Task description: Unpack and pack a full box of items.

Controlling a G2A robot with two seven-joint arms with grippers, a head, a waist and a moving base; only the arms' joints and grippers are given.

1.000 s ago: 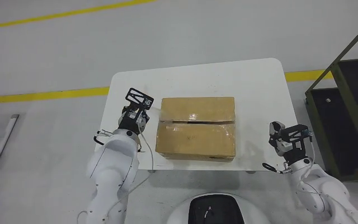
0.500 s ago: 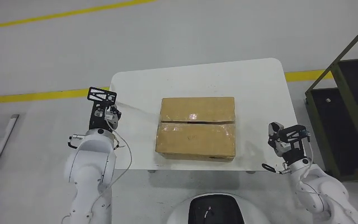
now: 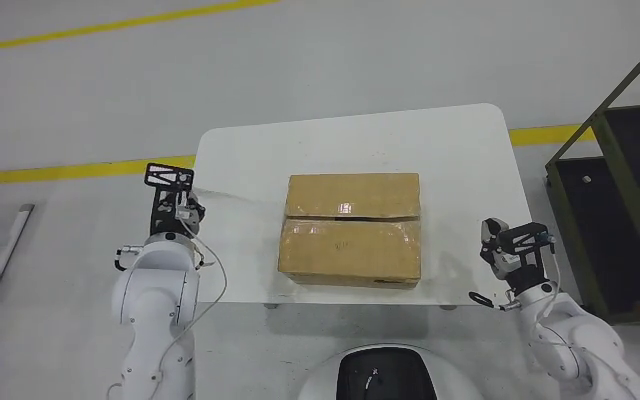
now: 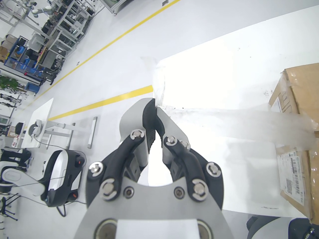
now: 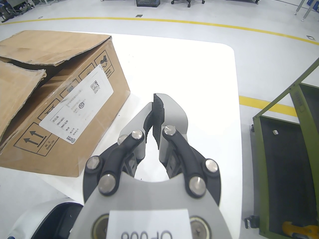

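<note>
The box [image 3: 350,228] stands in the middle of the counter [image 3: 450,140], its flaps down and the seam a little open. My left hand [image 4: 155,111], off the box's left side past the counter edge, pinches the end of a clear tape [image 4: 236,121] that stretches back toward the box. My right hand [image 5: 155,111] is pressed together on nothing, well apart on the box's right. I judge this is the tape-stripping step. Next I must pull away from the box until the tape lets go, then lift the flaps.
</note>
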